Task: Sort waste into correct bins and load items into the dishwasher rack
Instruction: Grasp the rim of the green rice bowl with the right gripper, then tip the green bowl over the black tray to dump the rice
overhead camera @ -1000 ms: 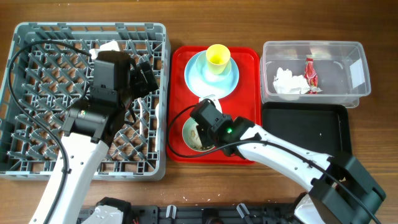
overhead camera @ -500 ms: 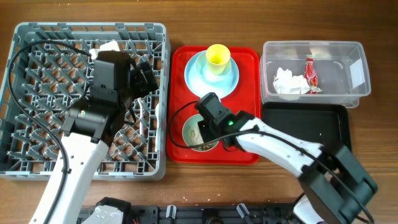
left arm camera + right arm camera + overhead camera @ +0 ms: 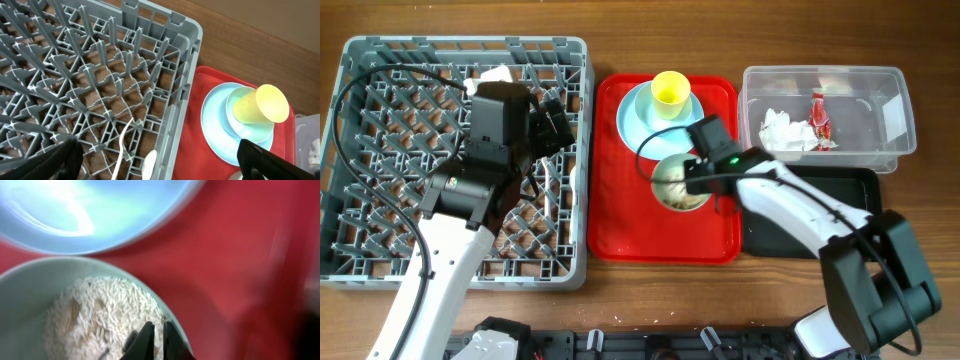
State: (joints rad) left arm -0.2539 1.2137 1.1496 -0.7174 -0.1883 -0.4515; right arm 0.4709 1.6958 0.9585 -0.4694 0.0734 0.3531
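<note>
Right pincer sits at the right rim of the pale green bowl, which is on the red tray just below the light blue plate. In the right wrist view the pincer is narrow: fingers nearly together and clamped over the bowl rim, one finger inside over the rice scraps, one outside. The plate edge is just above and the red tray is beyond, blurred.

The yellow cup stands in another pale bowl on the plate at the top of the red tray. It leans in the left wrist view, with the bowl and plate under it.

Left pincer hangs over the right part of the grey dishwasher rack. Left wrist view shows this pincer spread wide and gripping nothing. Cream fork and spoon lie on the rack floor near its right wall, side by side.

The clear tub sits right of the red tray with its white label on the right end. The crumpled napkin and red wrapper are inside, near each other. The black tray is just below the tub and touches it or nearly does; the right arm crosses over it. No waste can be made out in it.

All of this is on a wooden tabletop
</note>
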